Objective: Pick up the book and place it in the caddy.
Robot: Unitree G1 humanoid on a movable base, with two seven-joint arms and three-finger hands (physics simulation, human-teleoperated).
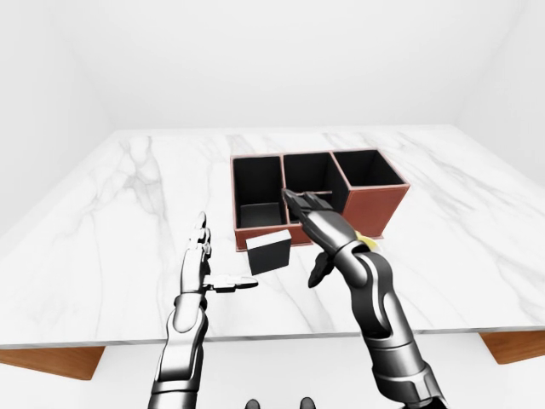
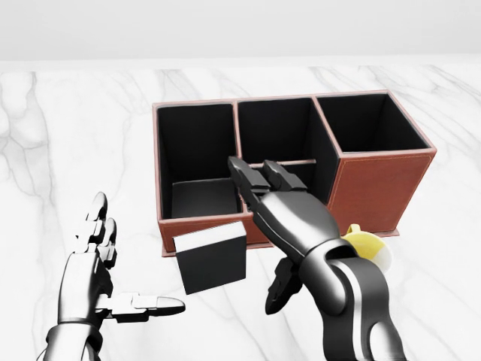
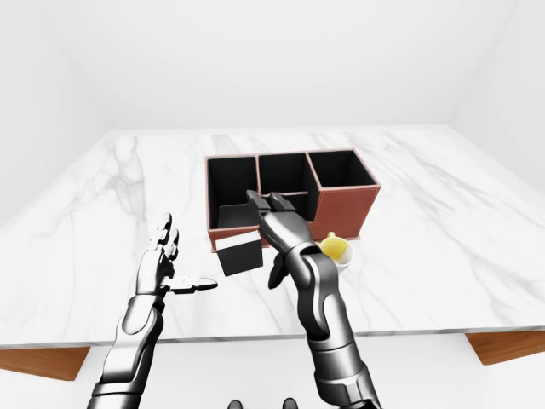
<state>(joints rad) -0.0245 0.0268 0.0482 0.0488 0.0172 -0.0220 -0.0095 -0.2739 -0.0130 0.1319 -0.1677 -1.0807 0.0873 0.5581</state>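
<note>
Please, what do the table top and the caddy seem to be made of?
The table top looks like polished white marble: grey veins run across a smooth pale surface. The caddy looks like reddish-brown leather or leatherette outside, with a light line like stitching along its edges, and a matte black lining inside. As a render, this stays uncertain.

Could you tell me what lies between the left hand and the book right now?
Only bare marble table in the head view: the open left hand is apart from the book.
</note>
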